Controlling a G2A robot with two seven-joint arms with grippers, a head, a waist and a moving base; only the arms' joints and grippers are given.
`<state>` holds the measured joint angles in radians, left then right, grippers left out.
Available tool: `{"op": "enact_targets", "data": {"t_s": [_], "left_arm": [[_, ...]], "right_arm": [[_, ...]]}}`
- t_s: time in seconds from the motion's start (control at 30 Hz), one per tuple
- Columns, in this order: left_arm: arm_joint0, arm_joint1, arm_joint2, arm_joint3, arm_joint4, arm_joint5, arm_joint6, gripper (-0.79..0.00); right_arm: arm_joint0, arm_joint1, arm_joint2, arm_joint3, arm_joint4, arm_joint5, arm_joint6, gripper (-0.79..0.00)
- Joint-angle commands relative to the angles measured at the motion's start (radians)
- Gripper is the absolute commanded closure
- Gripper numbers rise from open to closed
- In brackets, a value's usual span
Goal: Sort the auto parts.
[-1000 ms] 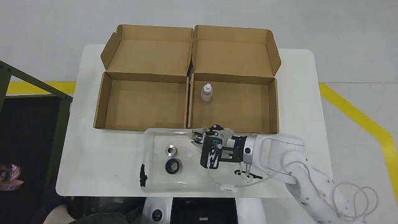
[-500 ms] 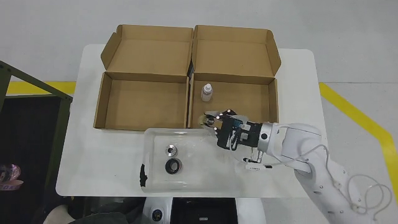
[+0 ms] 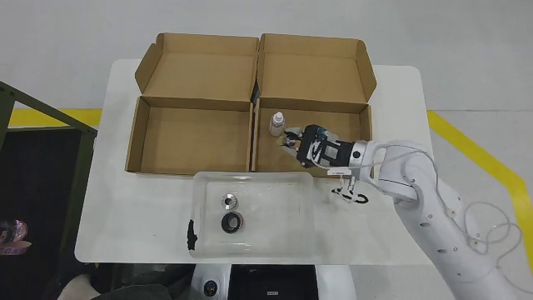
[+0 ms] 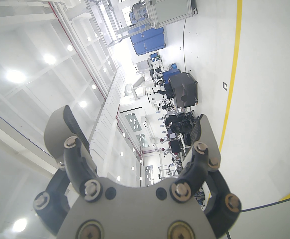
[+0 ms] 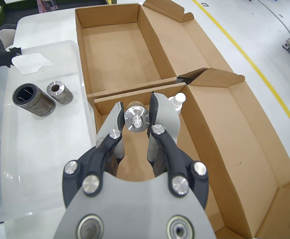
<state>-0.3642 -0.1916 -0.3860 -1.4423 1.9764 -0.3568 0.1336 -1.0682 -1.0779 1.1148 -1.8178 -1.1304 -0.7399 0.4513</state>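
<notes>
My right gripper (image 5: 135,115) (image 3: 293,144) is shut on a round silver metal part (image 5: 135,123), held over the near left corner of the right cardboard box (image 3: 333,146) (image 5: 234,135). A small white bottle (image 3: 276,123) (image 5: 178,99) stands in that box just beyond the gripper. The left cardboard box (image 3: 193,140) (image 5: 120,50) has nothing in it. In the clear plastic tray (image 3: 287,225) (image 5: 35,135) lie a dark cylindrical bushing (image 3: 231,222) (image 5: 33,99) and a smaller silver sleeve (image 3: 228,202) (image 5: 59,92). My left gripper (image 4: 135,128) is open, pointing up into the hall.
The two boxes stand side by side at the back of the white table (image 3: 117,183), their lids folded back. A torn white paper scrap (image 5: 30,63) and a black piece (image 3: 191,237) lie at the tray's edge. A cable loop (image 3: 348,193) hangs under the right arm.
The right arm has lifted the silver part out of the clear tray and carried it away from the robot, over the tray's rim into the right box's near corner.
</notes>
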Motion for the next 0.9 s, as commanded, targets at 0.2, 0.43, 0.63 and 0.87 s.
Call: {"op": "enact_targets", "data": {"t_s": [0.2,0.43,0.63,0.87], "left_arm": [[0.000,0.000,0.000,0.000,0.000,0.000,0.000,-0.785],[0.000,0.000,0.000,0.000,0.000,0.000,0.000,-0.785],[0.000,0.000,0.000,0.000,0.000,0.000,0.000,-0.785],[0.000,0.000,0.000,0.000,0.000,0.000,0.000,-0.785]], "right_arm": [[0.071,-0.010,-0.044,0.099,0.025,0.022,0.084,0.000],[0.131,-0.020,-0.089,0.172,0.007,0.051,0.154,0.000],[0.171,-0.033,-0.129,0.253,0.013,0.081,0.173,0.000],[0.214,-0.048,-0.174,0.324,0.005,0.102,0.183,0.000]]}}
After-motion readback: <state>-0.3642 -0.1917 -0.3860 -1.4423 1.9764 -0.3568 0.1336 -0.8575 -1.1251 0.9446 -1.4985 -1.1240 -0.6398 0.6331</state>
